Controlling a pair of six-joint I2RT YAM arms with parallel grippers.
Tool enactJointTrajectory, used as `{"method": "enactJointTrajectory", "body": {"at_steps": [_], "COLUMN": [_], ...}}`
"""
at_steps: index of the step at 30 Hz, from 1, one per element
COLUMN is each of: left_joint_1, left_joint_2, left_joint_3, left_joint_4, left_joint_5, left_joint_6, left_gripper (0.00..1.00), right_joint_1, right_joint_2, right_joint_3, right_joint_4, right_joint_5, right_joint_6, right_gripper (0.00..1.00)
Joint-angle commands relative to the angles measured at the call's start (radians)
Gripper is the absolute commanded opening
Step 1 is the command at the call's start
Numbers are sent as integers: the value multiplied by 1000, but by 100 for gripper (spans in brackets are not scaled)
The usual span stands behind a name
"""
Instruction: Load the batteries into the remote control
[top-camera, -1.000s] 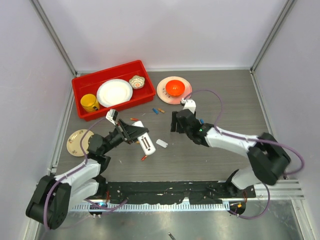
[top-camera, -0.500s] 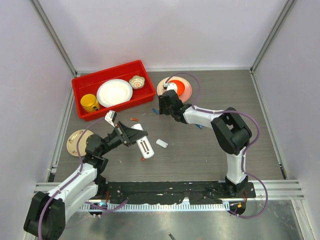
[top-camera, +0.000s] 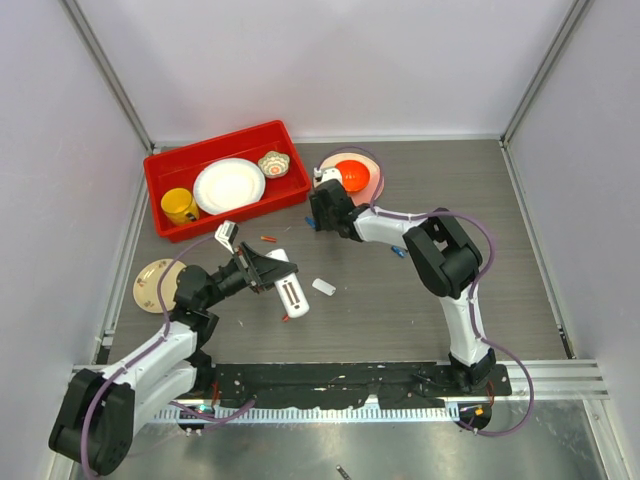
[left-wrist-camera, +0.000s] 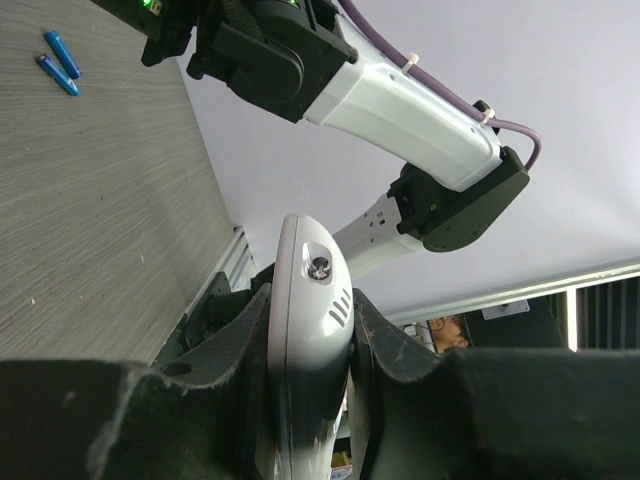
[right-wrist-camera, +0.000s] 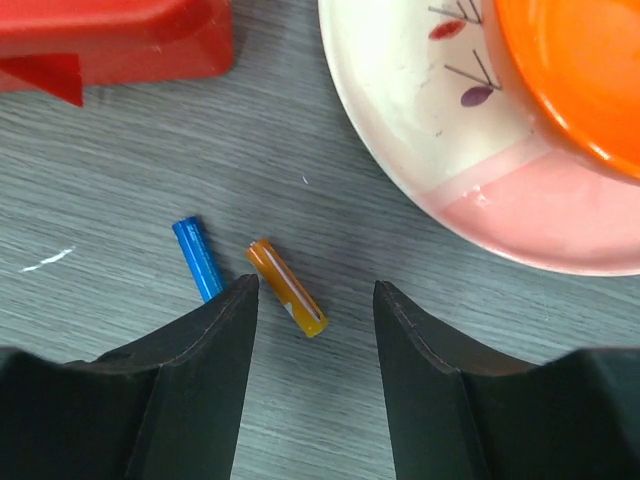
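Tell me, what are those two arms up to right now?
Left gripper shut on slim white plastic remote control. Right gripper open over small orange cylinder battery, not gripped. Blue battery close beside it.

Bright, even, diffuse light; the counter (top-camera: 420, 300) carries only faint shadows. Overhead view sharp. Either side of the crisp orange battery (right-wrist-camera: 287, 287), dark fingers (right-wrist-camera: 190, 390) of the right claw (right-wrist-camera: 315, 292) blur

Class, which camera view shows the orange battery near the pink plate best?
Right wrist view: the orange battery lies sharp and whole, framed by the open right gripper. In the top external view that gripper hides it; the left wrist view does not show it.
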Motion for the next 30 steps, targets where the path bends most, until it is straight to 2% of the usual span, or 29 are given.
{"method": "enactJointTrajectory", "body": {"at_steps": [1, 8, 15, 24, 27, 30], "left_joint_1": [7, 10, 10, 10, 10, 10], "left_joint_2": [5, 19, 13, 5, 2, -3], "left_joint_3": [13, 12, 10, 9, 6, 3], "left_joint_4": [71, 72, 72, 72, 72, 72], "left_joint_5": [18, 15, 12, 10, 10, 10], "left_joint_6": [-7, -2, -2, -2, -1, 1], "left_gripper": [0, 0, 0, 0, 0, 0], "right_joint_1": [0, 0, 0, 0, 1, 8], "right_joint_2": [22, 29, 22, -20, -62, -173], "right_joint_3": [36, 14, -4, -47, -82, -154], "right_joint_4": [-11, -18, -24, -24, -27, -31], "right_joint_5": [12, 3, -9, -20, -17, -11], "right_joint_6": [-28, -28, -27, -4, 31, 92], "right_gripper": [54, 44, 26, 7, 1, 1]}}
